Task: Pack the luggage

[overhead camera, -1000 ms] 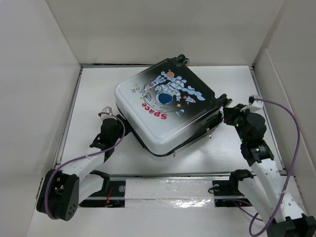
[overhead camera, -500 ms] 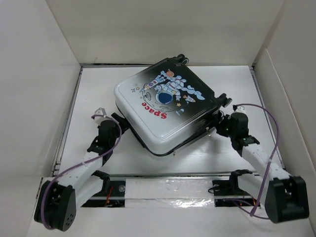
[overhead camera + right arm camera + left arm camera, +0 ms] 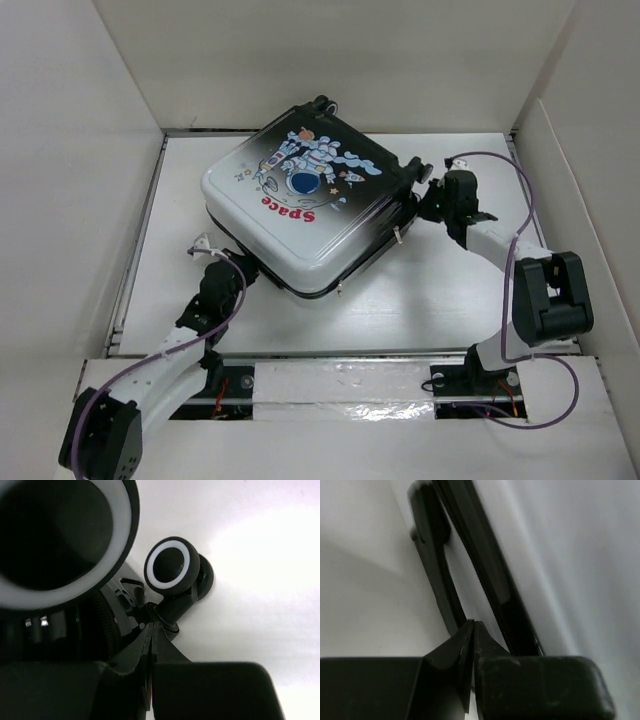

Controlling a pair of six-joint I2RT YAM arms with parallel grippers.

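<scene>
The luggage (image 3: 300, 205) lies closed and flat on the white table, astronaut and red "Space" print facing up, black wheels at its far and right corners. My left gripper (image 3: 244, 266) is shut and empty, with its tips at the luggage's near-left edge. In the left wrist view its tips (image 3: 472, 626) sit beside the black side handle (image 3: 434, 570) and the white shell (image 3: 570, 555). My right gripper (image 3: 427, 200) is shut and empty at the right corner. In the right wrist view its tips (image 3: 153, 628) touch the stem under a wheel (image 3: 171, 567).
White walls (image 3: 80, 150) enclose the table on the left, back and right. A taped rail (image 3: 340, 385) runs along the near edge between the arm bases. A purple cable (image 3: 530, 210) loops over the right arm.
The luggage has slid left and away from the arms. My right arm has stretched forward along with its wheel corner. My left gripper has barely moved.
</scene>
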